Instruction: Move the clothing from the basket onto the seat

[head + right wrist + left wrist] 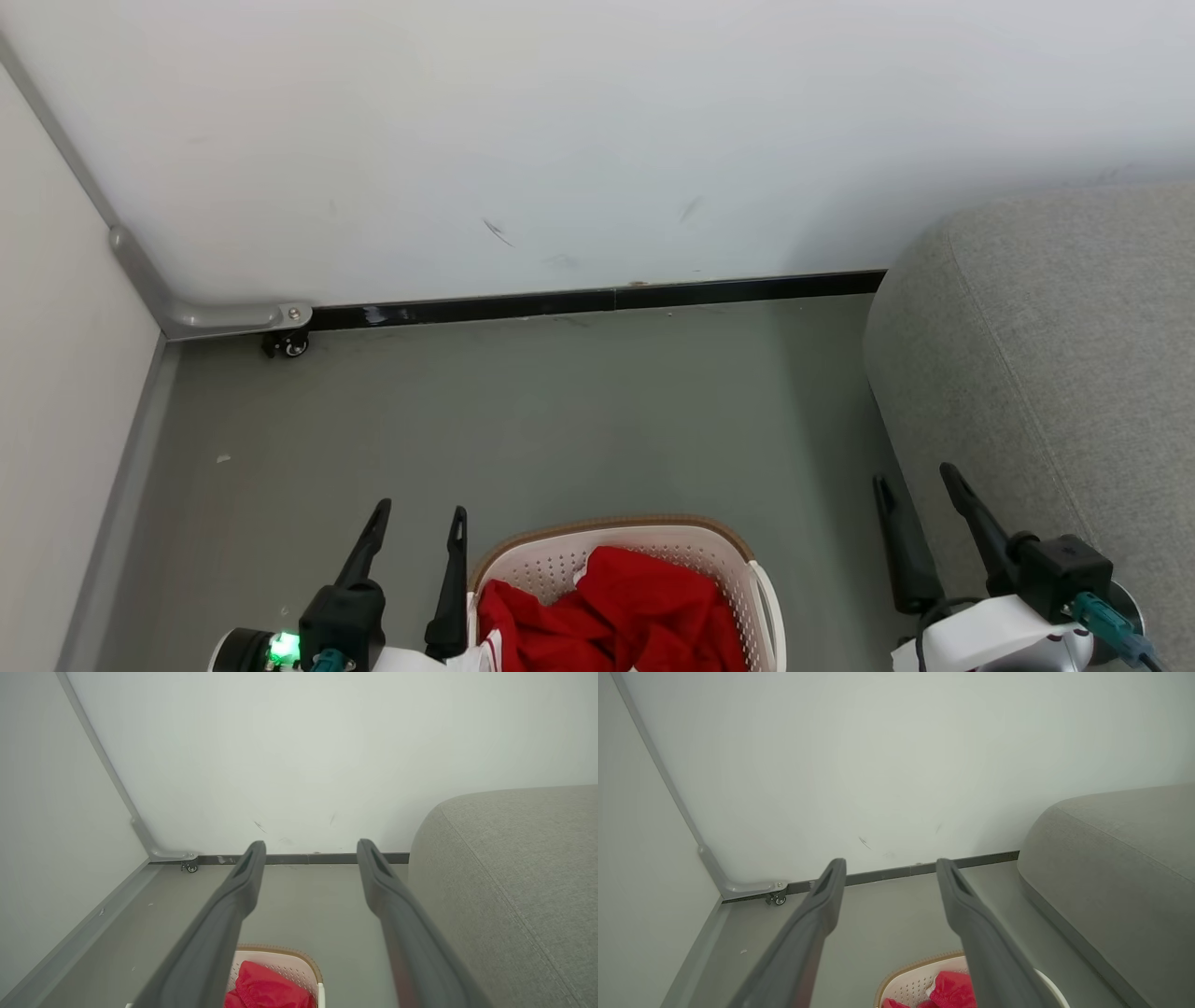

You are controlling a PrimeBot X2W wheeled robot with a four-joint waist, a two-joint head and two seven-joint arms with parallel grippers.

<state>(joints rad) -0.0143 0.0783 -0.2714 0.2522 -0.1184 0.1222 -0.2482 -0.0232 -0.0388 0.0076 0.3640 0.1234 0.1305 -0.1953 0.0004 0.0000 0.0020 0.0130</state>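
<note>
Both claws stand wide and empty, left claw [419, 509] at 7 o'clock, right claw [913, 474] at 5 o'clock. Red clothing [635, 607] lies in the basket [551, 565] at 6 o'clock, the seat [1046, 373] at 3 o'clock; the first pick seems ahead, calling for a claw to dip in and pinch a fold

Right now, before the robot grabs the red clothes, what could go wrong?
The clothing lies bunched in the basket, so a pinch may snag the rim and tip it. The right pincer is close beside the seat and might bump it. Clothing could drop onto the floor between basket and seat.
</note>
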